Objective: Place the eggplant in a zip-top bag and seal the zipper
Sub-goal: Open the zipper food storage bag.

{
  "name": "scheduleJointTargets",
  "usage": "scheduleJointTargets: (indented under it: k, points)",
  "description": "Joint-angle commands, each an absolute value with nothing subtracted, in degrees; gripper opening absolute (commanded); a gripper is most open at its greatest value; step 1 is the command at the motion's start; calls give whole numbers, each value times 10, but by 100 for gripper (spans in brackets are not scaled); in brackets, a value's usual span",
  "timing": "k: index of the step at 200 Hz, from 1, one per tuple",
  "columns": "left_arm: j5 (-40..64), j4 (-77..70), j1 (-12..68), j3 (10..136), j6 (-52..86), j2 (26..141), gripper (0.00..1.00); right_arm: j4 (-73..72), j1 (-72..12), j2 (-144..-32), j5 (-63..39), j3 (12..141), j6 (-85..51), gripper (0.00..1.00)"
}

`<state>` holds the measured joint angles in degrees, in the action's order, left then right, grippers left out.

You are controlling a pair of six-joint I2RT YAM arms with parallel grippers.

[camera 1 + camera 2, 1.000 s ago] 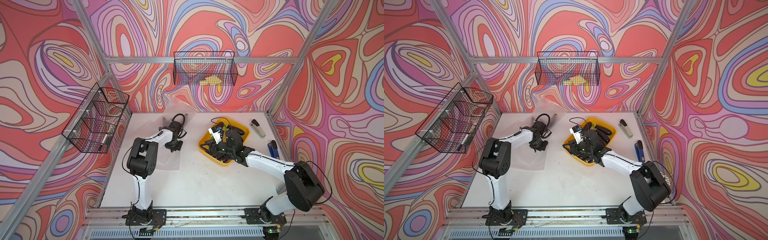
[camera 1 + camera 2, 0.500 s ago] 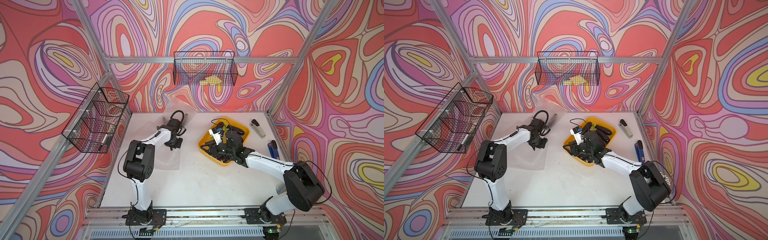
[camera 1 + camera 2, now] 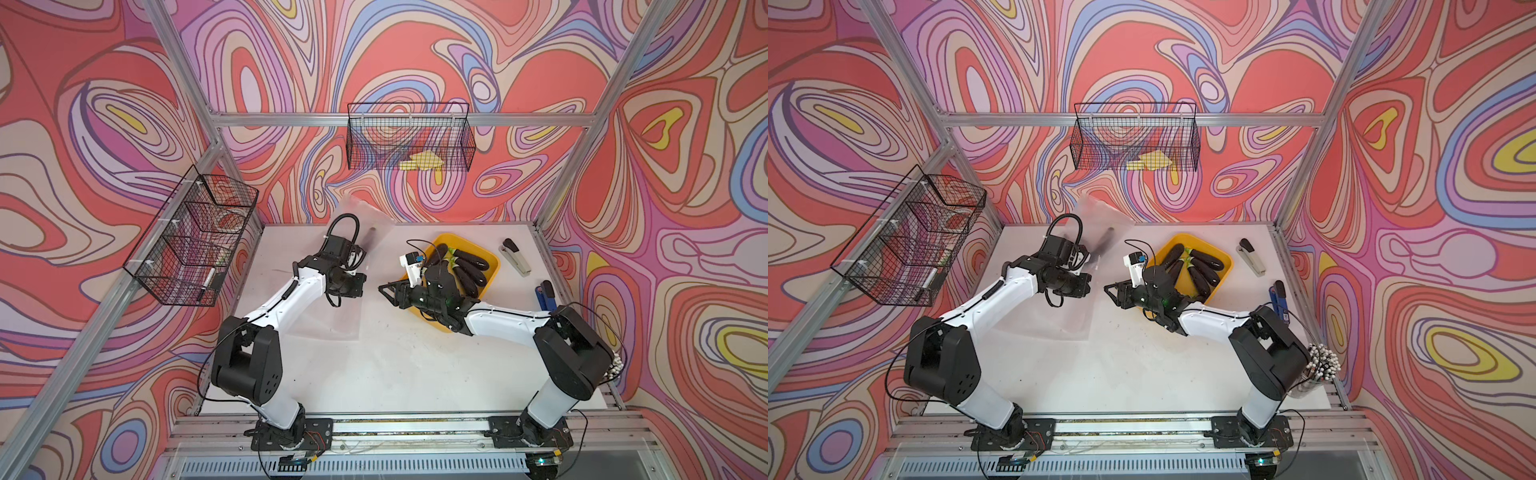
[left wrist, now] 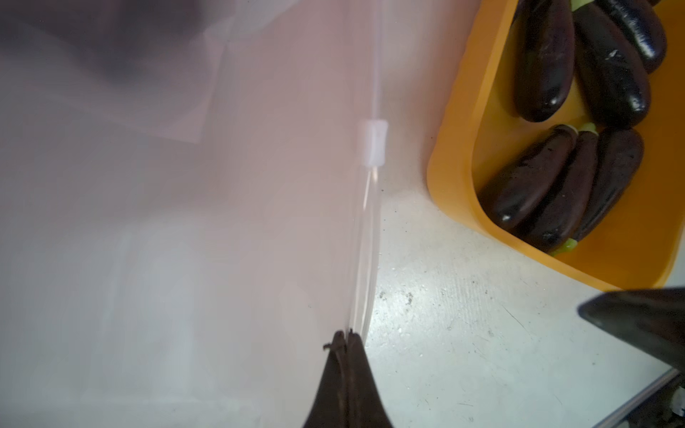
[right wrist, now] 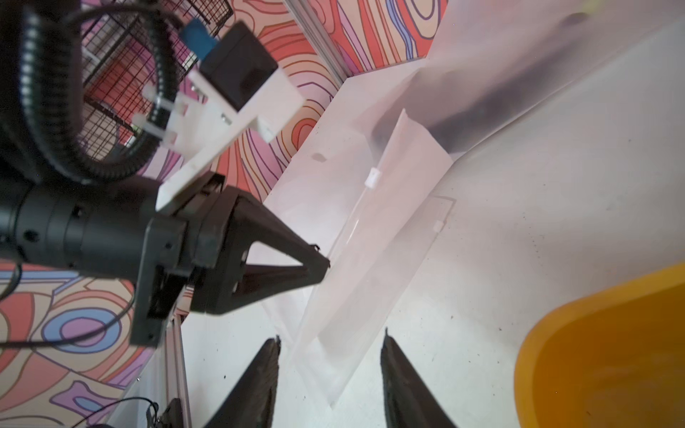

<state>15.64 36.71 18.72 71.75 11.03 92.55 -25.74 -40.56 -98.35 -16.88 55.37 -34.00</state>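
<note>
The left gripper (image 4: 346, 342) was pinched tight on the zipper edge of the one bag (image 4: 185, 222), with its single white slider (image 4: 373, 142) further along the track. The right gripper (image 5: 330, 339) stood half open, its fingers just right of the bag with nothing between them. One eggplant (image 5: 482, 107) sat inside the bag, toward the table's (image 3: 395, 374) back edge. At least seven more eggplants (image 4: 537, 66) lay in the yellow tray (image 3: 492, 266) near the back right corner. The strip along the front edge lay bare.
</note>
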Motion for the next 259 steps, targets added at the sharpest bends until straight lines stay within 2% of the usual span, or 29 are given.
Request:
scheduleJointTargets:
  k: [1,36,78,147,191,259]
  points:
    - [190,345,190,703,137,924,0,-295,-413,-1010,-133,578,-403,47]
    - [196,328,191,696,141,924,0,-321,-424,-1070,-134,603,-448,44]
    - [196,315,190,685,144,918,0,-321,-428,-1099,-135,617,-459,35]
    - [198,313,190,683,140,919,0,-321,-428,-1124,-140,640,-459,36]
    - [192,315,190,683,138,914,0,-329,-428,-1141,-138,636,-465,23]
    - [190,314,190,687,138,908,0,-323,-428,-1153,-135,630,-469,19]
